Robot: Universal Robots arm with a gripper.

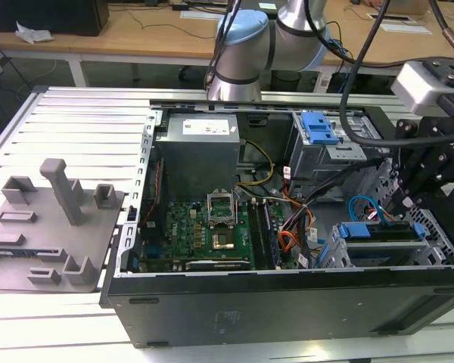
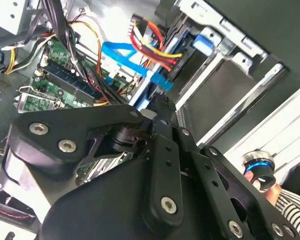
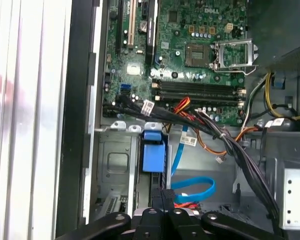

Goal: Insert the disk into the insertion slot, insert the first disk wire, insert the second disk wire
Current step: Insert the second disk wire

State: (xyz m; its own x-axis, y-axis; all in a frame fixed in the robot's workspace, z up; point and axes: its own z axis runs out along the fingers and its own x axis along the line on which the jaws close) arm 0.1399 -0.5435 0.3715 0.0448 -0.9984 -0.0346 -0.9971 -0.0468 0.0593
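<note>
The disk (image 1: 372, 231) lies in the insertion slot (image 1: 331, 254), the low grey cage at the case's front corner on the exterior view's right. Its blue handle (image 3: 153, 152) stands up out of the cage (image 3: 115, 165). The second disk wire (image 3: 192, 187) loops light blue just behind the disk; in the second wrist view this wire (image 2: 124, 54) runs down to its end right at my fingertips. An orange, red and yellow wire bundle (image 2: 151, 42) reaches the disk's back. My gripper (image 2: 159, 106) hangs over the disk's rear edge, fingers shut together; I cannot tell whether a plug is pinched.
The open case holds the green motherboard (image 1: 212, 227), a grey power supply (image 1: 198, 151) and a taller bay with a blue latch (image 1: 319, 128). Black cable bundles (image 3: 230, 145) cross beside the cage. A grey fixture plate (image 1: 49, 219) lies at the exterior view's left. A striped sleeve (image 2: 296, 212) is nearby.
</note>
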